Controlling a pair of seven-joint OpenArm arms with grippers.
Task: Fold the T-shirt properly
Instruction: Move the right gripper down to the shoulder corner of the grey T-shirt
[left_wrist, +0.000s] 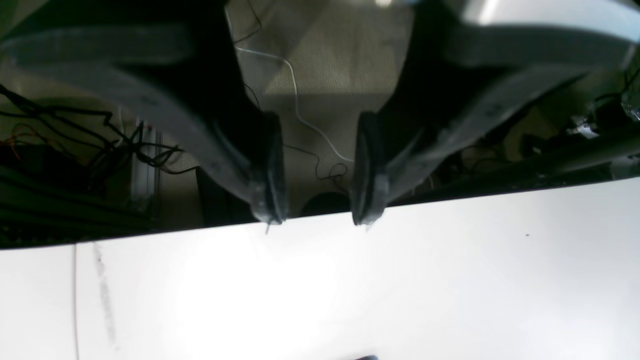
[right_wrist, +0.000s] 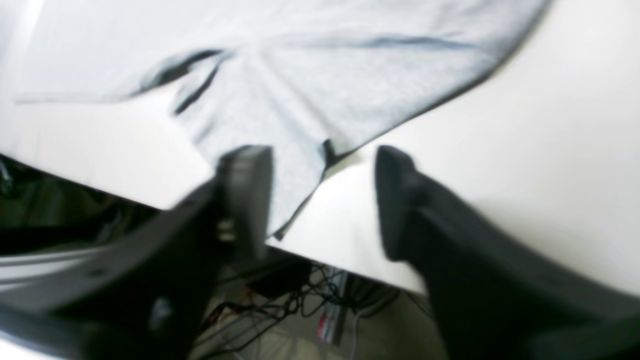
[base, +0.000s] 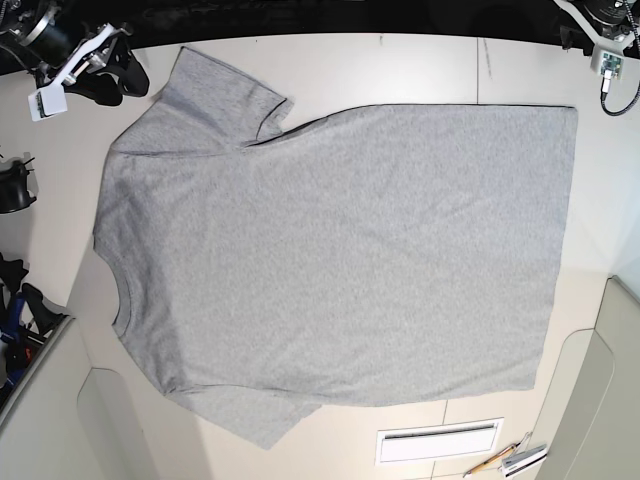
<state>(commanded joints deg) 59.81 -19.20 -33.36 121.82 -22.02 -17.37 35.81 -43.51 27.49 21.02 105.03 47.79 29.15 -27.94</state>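
I see the large light heather-grey short-sleeved cotton T-shirt (base: 340, 260) spread flat on the white table (base: 420, 65), plain side up, collar toward the base view's left, hem toward its right, so its long axis runs left to right. My right gripper (right_wrist: 320, 200) hovers over the far left corner, fingers (right_wrist: 247, 190) spread apart and empty; the upper sleeve's tip lies just ahead, between them. My left gripper (left_wrist: 317, 170) hangs at the far right table edge, fingers likewise parted and empty, no cloth in its view. I judge the right arm nearer for the first pinch.
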